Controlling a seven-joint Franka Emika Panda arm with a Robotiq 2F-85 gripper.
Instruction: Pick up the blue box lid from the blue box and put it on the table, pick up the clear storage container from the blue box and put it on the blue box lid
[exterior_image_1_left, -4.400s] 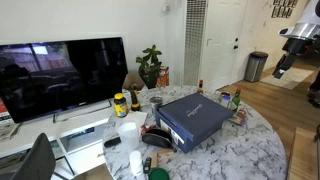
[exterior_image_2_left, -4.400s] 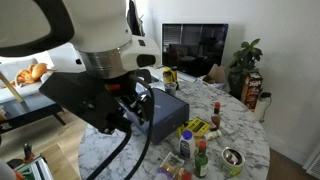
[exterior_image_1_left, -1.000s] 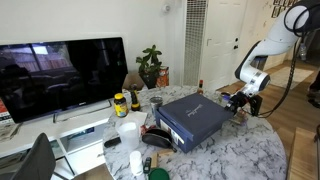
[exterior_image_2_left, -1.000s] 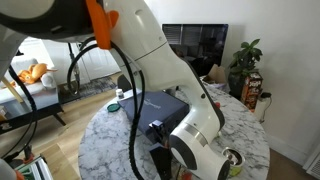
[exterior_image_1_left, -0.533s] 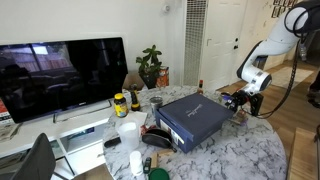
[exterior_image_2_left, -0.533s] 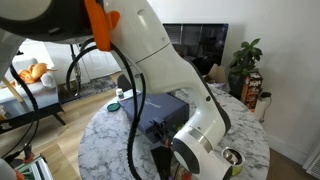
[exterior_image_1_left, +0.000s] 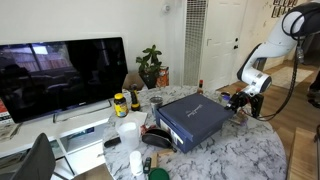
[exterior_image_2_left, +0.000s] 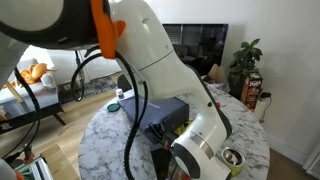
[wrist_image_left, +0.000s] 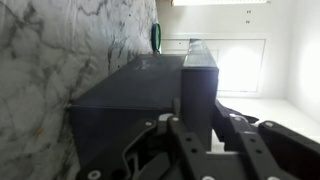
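The blue box lid (exterior_image_1_left: 190, 112) still sits flat on the blue box (exterior_image_1_left: 180, 132) in the middle of the marble table (exterior_image_1_left: 235, 152). My gripper (exterior_image_1_left: 237, 101) is at the lid's far short edge, with the arm coming in from the upper right. In the wrist view the navy lid (wrist_image_left: 130, 85) fills the middle, and my gripper (wrist_image_left: 199, 105) straddles its upright rim with a finger pressed on each side. In an exterior view the arm covers part of the box (exterior_image_2_left: 165, 108). The clear storage container is hidden under the lid.
Jars, a white cup (exterior_image_1_left: 128, 133) and a dark dish crowd the table's near side. Sauce bottles (exterior_image_2_left: 200, 150) and a small bowl (exterior_image_2_left: 232, 158) stand close to the gripper. A green bottle (wrist_image_left: 156, 37) stands beyond the box. A TV (exterior_image_1_left: 60, 75) and plant (exterior_image_1_left: 150, 65) are behind.
The jaws have closed in on the lid's rim. The arm has come down to the box, and the lid has not lifted.
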